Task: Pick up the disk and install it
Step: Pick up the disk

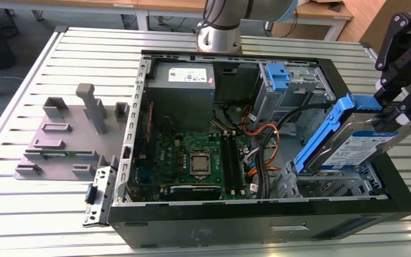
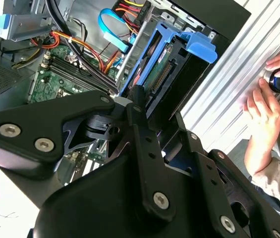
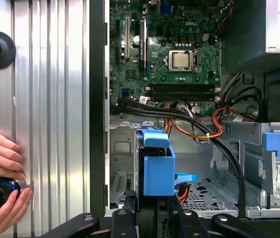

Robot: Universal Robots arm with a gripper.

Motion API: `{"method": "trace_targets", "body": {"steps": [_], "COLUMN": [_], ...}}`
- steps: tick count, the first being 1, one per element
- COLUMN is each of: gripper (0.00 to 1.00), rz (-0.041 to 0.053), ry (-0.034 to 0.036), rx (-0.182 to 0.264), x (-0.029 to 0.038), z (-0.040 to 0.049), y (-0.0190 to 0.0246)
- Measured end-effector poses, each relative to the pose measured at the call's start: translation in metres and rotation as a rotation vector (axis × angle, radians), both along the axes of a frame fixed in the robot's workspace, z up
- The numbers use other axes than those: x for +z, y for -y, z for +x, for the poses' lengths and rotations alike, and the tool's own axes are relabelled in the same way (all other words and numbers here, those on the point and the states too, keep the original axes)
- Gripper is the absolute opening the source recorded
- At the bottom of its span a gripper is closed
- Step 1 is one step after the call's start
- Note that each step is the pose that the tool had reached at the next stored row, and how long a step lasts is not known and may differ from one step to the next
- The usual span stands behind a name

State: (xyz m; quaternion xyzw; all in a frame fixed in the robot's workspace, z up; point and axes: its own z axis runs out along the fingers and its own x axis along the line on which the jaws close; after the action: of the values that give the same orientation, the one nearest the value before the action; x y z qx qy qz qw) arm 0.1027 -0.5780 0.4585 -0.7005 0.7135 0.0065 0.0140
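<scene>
The exterior view is looking down at a slant on the whole open case (image 1: 263, 227), standing well back from it and taking in the bench (image 1: 41, 214) around the case. The first wrist view is riding just behind the hand (image 3: 152, 210), peering over it straight into the case, with the motherboard (image 3: 179, 44) lying deeper inside the case. The second wrist view is sitting tight against the hand's linkage, facing slantwise across the case's rim. All three are sharing the motherboard, the disk (image 3: 158, 168) the hand is gripping, and bench beside the case.
</scene>
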Motion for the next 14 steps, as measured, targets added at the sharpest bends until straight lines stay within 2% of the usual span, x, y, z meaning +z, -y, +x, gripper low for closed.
{"method": "trace_targets", "body": {"steps": [7,14], "gripper": [0.35,0.35], "rz": [0.0001,-0.0001], "ry": [0.0000,0.0000], "rx": [0.000,0.000], "x": [-0.0032,-0.0070], "z": [0.0000,0.0000], "y": [-0.0029,-0.0035]}}
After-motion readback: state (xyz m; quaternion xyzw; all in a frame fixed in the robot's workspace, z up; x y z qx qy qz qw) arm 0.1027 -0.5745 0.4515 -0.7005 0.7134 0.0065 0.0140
